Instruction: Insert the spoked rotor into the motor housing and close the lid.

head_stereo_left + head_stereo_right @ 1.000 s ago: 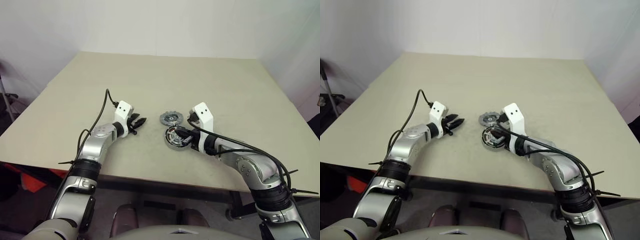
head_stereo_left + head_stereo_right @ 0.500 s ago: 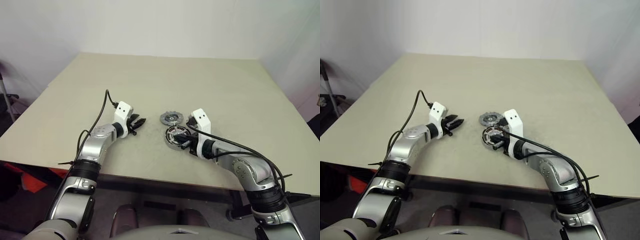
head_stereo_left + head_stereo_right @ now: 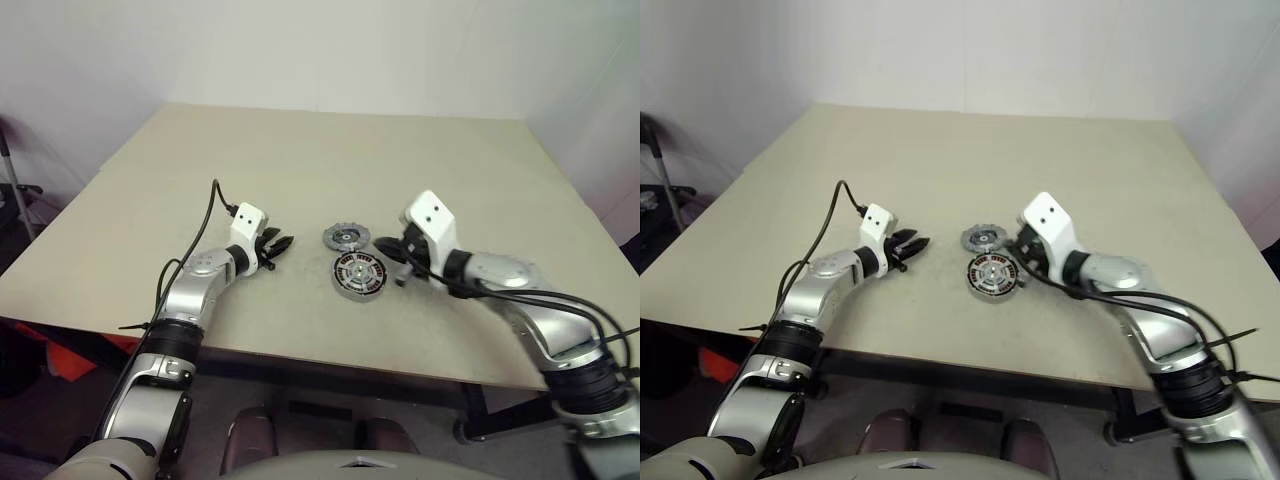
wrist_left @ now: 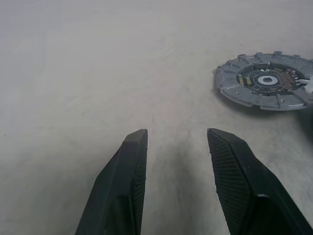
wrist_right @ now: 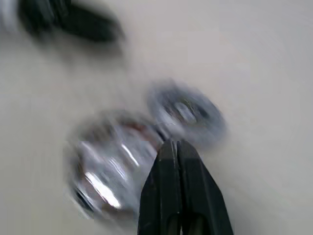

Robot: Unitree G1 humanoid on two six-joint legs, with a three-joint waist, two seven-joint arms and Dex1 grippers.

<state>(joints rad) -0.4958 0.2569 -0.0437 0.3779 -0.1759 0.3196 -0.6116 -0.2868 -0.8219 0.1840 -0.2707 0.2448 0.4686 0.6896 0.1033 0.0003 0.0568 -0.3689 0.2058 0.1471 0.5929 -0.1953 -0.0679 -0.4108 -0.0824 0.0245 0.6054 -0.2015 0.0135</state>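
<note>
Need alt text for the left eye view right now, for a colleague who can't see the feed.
The spoked rotor sits in the motor housing on a beige table, with the toothed lid lying open just beyond it. The right gripper, shut and empty, is beside the housing; the left gripper, part open and empty, is over bare table on the other side.

Left hand [image 4: 176, 147] fingers parted (nothing held); right hand [image 5: 175, 147] closed.
</note>
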